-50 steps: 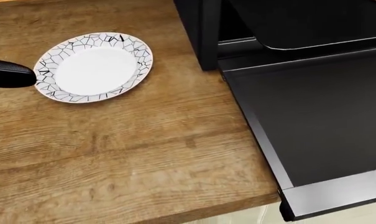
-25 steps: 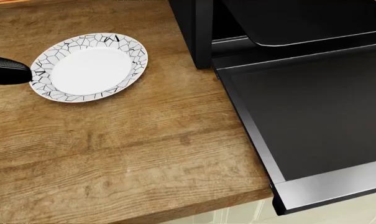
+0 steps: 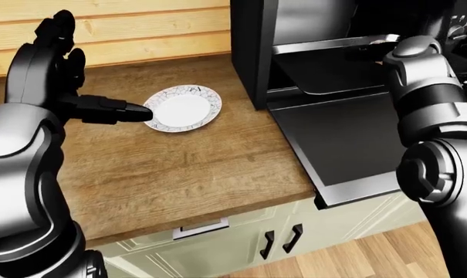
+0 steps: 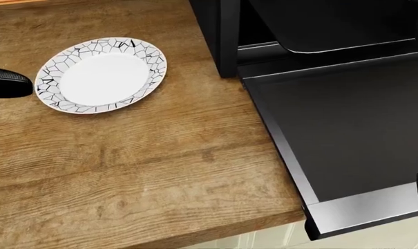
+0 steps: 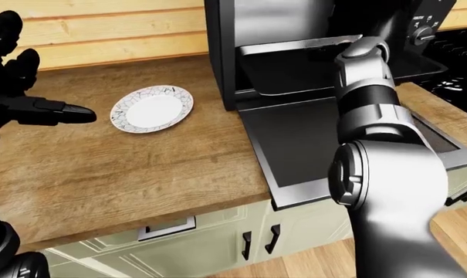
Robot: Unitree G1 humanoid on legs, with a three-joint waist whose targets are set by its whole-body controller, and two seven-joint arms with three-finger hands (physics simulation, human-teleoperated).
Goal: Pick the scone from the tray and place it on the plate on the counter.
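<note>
My plate [image 4: 101,74] is white in the middle, its rim crazed with black crackle lines. It sits on a warm brown, wood-grained counter [image 4: 146,171]; at three o'clock, the oven [image 3: 326,69] is black with a silver door edge. My arms are glossy black and grey; the cabinets [image 3: 241,237] are pale cream with black handles.

Head cam close, downward; eye cams wider (share plate [image 4: 101,73]).

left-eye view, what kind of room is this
Most likely a kitchen: a wooden counter with cream cabinet doors below, a black oven with its door folded open, and an empty plate on the counter.
</note>
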